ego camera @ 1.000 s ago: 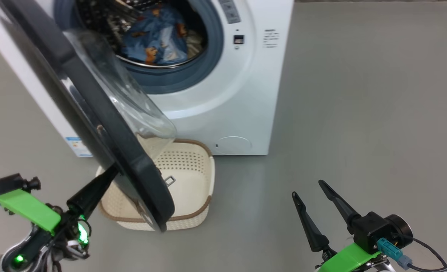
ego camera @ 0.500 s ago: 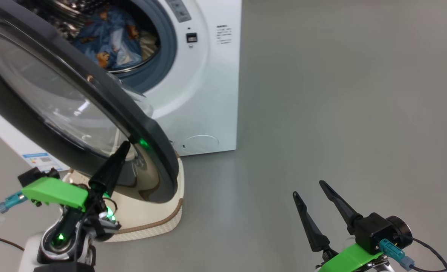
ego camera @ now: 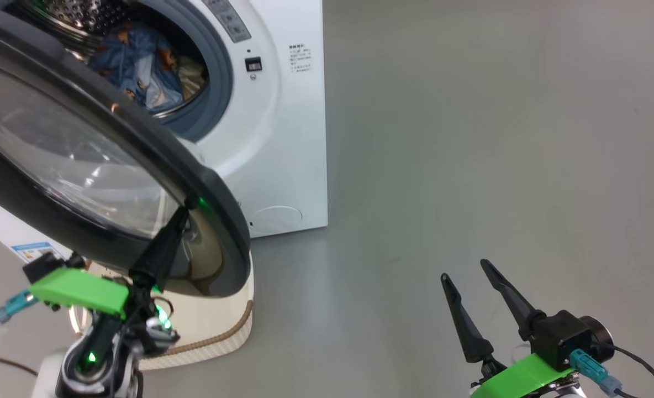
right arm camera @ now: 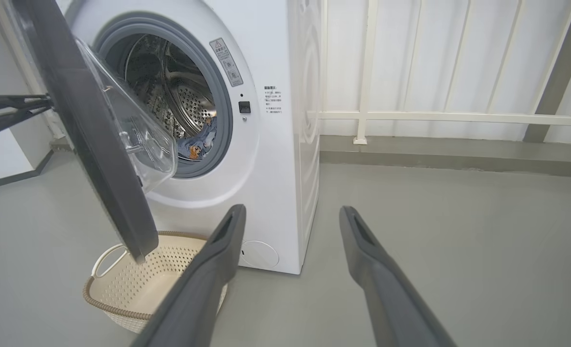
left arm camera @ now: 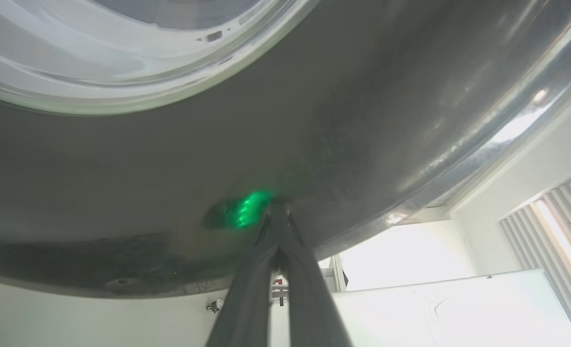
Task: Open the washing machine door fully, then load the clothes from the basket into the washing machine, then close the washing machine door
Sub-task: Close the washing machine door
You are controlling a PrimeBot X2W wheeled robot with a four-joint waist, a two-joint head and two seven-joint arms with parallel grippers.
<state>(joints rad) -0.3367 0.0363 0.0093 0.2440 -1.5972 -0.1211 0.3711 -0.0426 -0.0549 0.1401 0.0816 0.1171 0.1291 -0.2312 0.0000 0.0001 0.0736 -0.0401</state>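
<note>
One step left: shutting washing machine door point(right arm camera: 90, 140). Left gripper point(ego camera: 182, 214), fingers pinched together, presses its rim; right gripper point(ego camera: 465, 270) spread, empty. Clothes point(ego camera: 139, 72) inside washing machine point(ego camera: 288, 138). Next: push until latched.

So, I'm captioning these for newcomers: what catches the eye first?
The washing machine door, black-rimmed and half open, looms across the head view's left, the shut left gripper tipped against its rim. Behind it, blue clothes lie inside the washing machine; the basket sits beneath, the open right gripper lower right.
</note>
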